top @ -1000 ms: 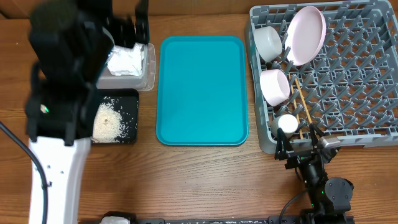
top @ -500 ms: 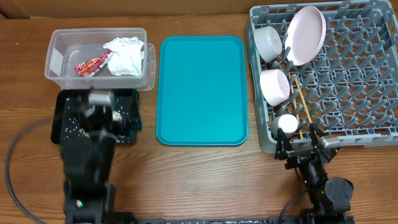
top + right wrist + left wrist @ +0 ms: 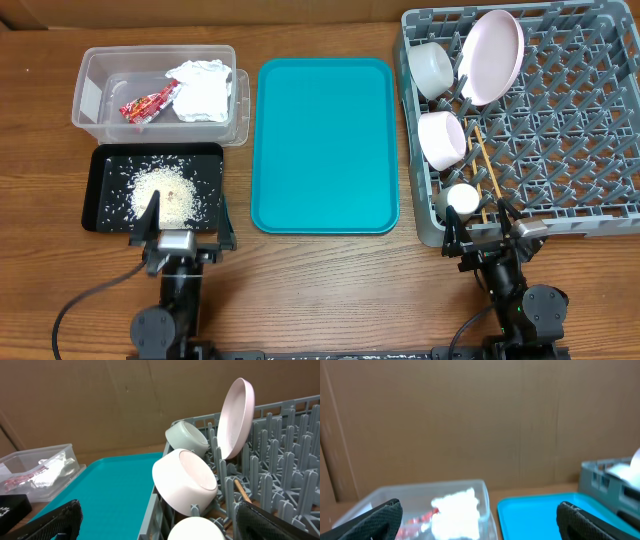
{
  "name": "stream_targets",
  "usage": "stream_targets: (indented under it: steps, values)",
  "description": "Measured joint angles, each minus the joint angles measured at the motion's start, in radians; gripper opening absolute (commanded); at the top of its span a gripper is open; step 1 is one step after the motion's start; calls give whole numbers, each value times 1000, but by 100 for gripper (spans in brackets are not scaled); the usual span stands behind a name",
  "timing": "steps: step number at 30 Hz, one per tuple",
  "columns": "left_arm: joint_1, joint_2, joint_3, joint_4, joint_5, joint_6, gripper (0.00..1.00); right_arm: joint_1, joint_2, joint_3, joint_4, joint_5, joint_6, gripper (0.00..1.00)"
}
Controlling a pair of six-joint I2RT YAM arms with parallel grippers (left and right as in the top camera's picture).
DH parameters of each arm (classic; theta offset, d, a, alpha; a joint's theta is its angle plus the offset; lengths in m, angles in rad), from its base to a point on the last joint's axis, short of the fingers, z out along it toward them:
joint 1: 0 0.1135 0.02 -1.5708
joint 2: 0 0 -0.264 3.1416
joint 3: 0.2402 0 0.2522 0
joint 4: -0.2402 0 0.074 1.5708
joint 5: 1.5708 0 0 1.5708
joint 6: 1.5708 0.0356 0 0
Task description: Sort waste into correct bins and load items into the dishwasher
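I take this for a robotics lab: plain cardboard wall (image 3: 470, 420) behind the wooden bench (image 3: 330, 285), left arm (image 3: 167, 300) and right arm (image 3: 515, 300) mounted at the bench's near edge.

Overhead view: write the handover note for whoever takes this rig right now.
Left gripper: open, empty, raised by the black tray.
Right gripper: open, empty, by the rack's near corner.
Napkin and wrapper lie in the clear tub; rice is in the black tray.
Plate, grey bowl, white bowl, cup and chopsticks are in the rack.
Left to do: nothing visible to sort or load.
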Motion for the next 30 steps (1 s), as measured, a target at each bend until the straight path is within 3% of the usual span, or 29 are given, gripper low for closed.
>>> stream_targets:
  steps: [5,17,30]
  values:
    - [0,-100,-13,-62,-8,0,100,0,0,0,0,0,0,100]
    - [0,-102,-22,-384,-19,0,100,0,0,0,0,0,0,100]
    - [0,-103,-22,-387,-20,0,100,0,0,0,0,0,0,100]
